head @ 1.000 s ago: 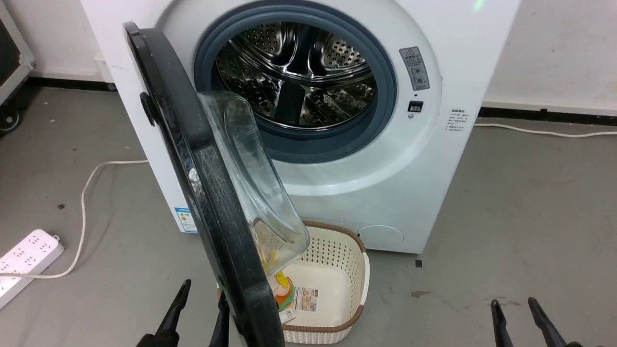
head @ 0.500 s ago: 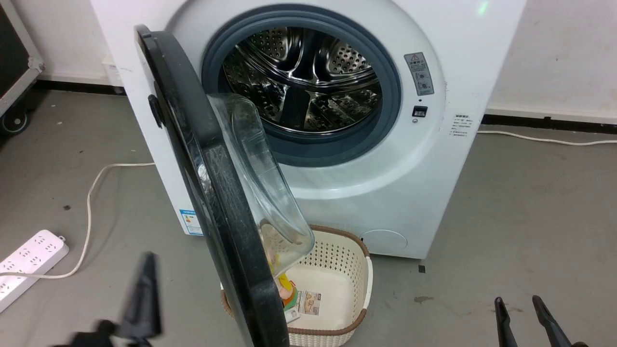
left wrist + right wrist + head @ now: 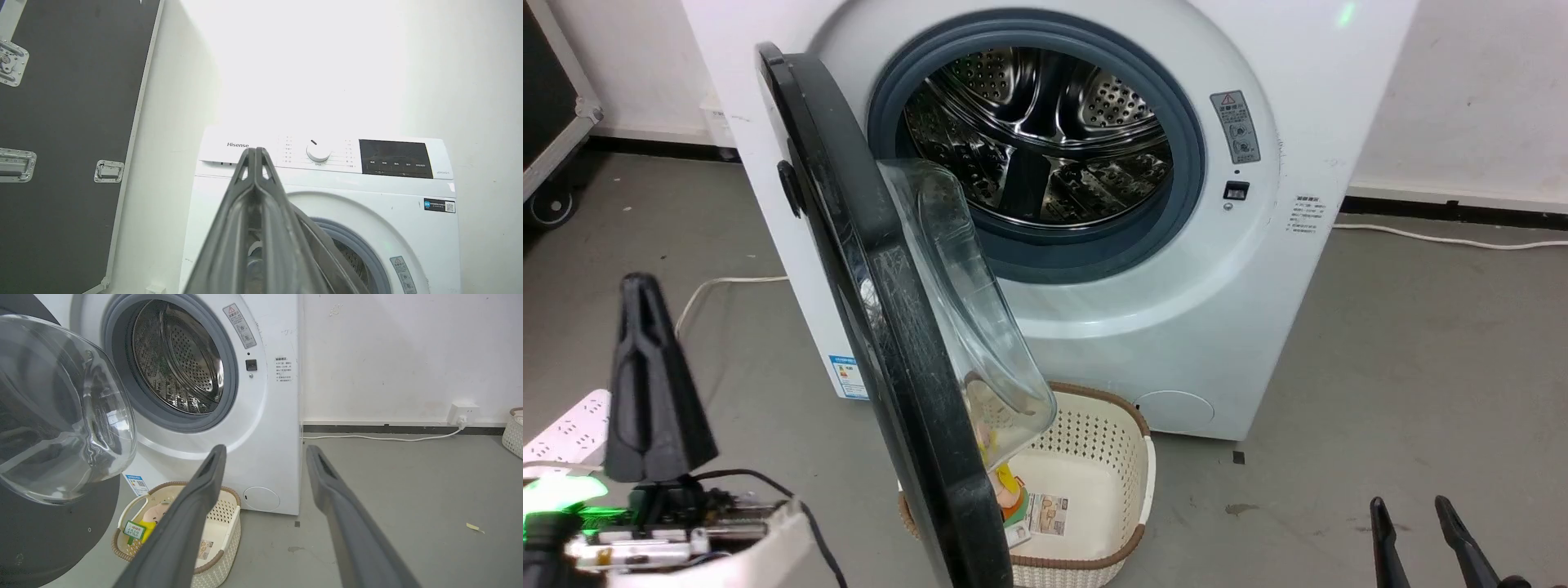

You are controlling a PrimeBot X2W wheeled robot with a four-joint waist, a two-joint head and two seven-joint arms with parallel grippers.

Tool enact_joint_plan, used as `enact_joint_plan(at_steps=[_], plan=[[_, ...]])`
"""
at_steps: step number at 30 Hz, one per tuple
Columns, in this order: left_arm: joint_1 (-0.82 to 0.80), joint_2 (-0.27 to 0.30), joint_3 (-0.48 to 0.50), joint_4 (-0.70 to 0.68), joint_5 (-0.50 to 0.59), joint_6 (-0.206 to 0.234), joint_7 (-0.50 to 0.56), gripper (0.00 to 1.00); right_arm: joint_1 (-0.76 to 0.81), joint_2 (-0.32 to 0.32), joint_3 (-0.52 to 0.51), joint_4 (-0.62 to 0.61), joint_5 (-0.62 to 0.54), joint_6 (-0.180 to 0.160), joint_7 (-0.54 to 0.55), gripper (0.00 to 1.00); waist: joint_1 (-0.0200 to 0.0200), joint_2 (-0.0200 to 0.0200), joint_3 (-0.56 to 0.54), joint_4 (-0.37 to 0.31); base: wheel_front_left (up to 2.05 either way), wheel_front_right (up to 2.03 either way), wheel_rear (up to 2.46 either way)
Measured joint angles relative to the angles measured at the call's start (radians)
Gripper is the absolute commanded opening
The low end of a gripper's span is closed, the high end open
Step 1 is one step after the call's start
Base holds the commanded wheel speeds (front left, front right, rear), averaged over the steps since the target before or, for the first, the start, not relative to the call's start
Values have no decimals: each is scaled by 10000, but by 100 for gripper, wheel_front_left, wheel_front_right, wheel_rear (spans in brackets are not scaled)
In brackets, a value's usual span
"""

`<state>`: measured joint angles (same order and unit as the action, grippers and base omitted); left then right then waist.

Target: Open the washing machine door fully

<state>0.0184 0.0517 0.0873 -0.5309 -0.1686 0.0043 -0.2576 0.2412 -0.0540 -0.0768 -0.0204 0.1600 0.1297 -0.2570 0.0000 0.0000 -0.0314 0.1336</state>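
A cream perforated basket (image 3: 1147, 465) sits on the floor at lower centre of the head view, against the washing machine (image 3: 1217, 327). It holds yellow and orange items (image 3: 1005, 490) and a small printed card (image 3: 1045, 513). The washing machine door (image 3: 890, 343) stands partly swung out at centre left, overhanging the basket's left side and exposing the steel drum (image 3: 1037, 139). The left gripper (image 3: 644, 286), at lower left, has its fingers pressed together, apart from the door. The right gripper (image 3: 1411, 510), at lower right, has its fingers spread. A white power strip (image 3: 572, 425) lies at the left edge.
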Motion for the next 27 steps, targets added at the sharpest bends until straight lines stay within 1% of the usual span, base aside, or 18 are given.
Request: enact_joint_plan(at_steps=[4,7,11,14,15,18,27], plan=[[-2,-4,-723,-278,270,-286,0,0,-9,0,-17,17,56,0,0,100,0,0,-13,15,0,0,0],[170,13,-1582,-203,522,-566,67,0,-33,0,-15,27,148,0,0,100,0,0,-11,48,0,0,0],[502,25,-2667,-52,802,-798,405,0,-33,2,-36,42,178,0,0,100,0,0,3,121,0,0,0],[802,59,-3542,384,698,-997,717,0,-33,2,-67,61,247,0,0,100,0,0,22,181,0,0,0],[1144,224,-4259,991,598,-1131,853,0,-35,2,-48,107,261,0,0,100,0,0,38,221,0,0,0],[1392,286,-4625,1743,485,-1135,955,0,-40,4,-15,157,263,0,-2,100,0,0,57,256,0,0,0],[1586,232,-5010,3636,318,-1106,1020,0,-58,6,12,190,276,0,0,100,0,0,128,307,0,0,0]])
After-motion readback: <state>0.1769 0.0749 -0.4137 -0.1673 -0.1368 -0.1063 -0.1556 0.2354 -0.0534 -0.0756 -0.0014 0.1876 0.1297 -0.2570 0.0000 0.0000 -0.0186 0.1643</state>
